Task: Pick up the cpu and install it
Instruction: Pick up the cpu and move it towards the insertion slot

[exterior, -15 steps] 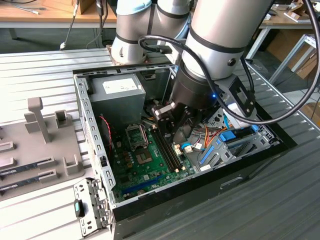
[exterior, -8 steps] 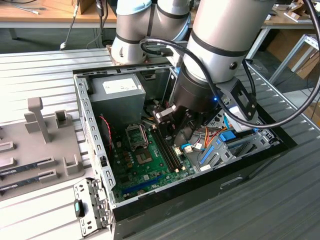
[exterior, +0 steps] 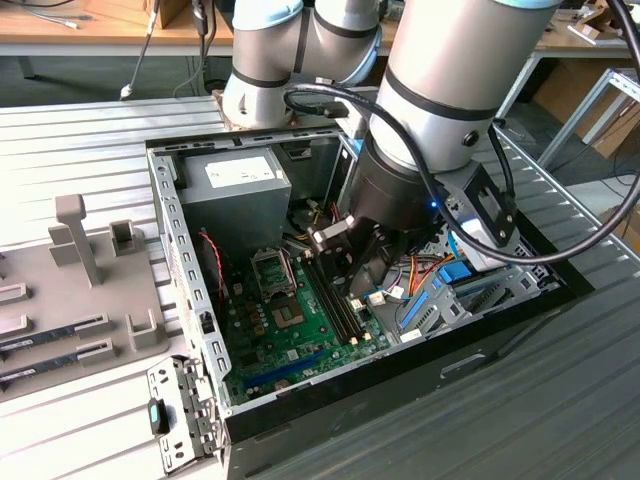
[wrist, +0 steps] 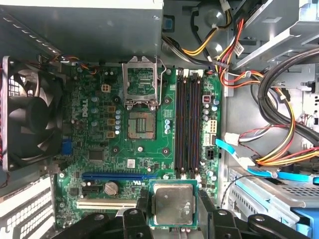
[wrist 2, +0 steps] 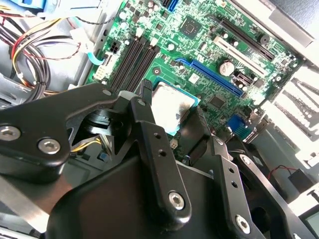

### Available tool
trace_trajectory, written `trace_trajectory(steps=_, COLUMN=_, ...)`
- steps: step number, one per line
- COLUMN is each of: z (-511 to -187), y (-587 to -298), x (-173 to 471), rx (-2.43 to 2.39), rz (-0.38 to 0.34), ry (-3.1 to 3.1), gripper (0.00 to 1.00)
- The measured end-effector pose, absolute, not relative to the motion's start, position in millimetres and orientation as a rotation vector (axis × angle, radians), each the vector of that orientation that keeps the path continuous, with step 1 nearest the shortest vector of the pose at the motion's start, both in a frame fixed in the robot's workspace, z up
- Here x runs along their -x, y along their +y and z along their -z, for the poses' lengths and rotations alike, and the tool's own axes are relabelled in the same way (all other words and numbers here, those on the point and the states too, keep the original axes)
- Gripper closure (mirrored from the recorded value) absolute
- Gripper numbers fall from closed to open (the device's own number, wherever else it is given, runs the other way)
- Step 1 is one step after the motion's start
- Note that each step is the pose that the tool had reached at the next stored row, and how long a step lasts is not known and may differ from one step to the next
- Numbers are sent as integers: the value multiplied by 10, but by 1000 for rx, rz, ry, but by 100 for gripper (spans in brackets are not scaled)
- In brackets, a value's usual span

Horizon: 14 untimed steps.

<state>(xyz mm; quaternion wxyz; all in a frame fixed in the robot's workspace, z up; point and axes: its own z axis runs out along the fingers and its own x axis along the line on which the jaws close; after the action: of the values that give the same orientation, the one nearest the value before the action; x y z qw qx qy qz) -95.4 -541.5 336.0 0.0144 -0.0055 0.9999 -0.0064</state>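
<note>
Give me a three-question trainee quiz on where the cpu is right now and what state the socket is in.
1. True or false: the small flat square silver-grey cpu already sits in the metal-framed socket on the green motherboard.
2. Multiple choice: the black end effector is A) open and empty, B) shut on the cpu, C) shut on a memory stick.
3. Fill in: the socket's hinged metal frame is flipped ____.
Key: 1 false, the cpu is held apart from the socket; 2 B; 3 open.
</note>
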Motion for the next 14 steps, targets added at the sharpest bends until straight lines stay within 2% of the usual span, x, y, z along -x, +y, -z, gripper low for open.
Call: trace_trajectory(steps=14, z=-3330, y=-5505, x=954, rx=17, rz=20, ry=3113, gripper=53)
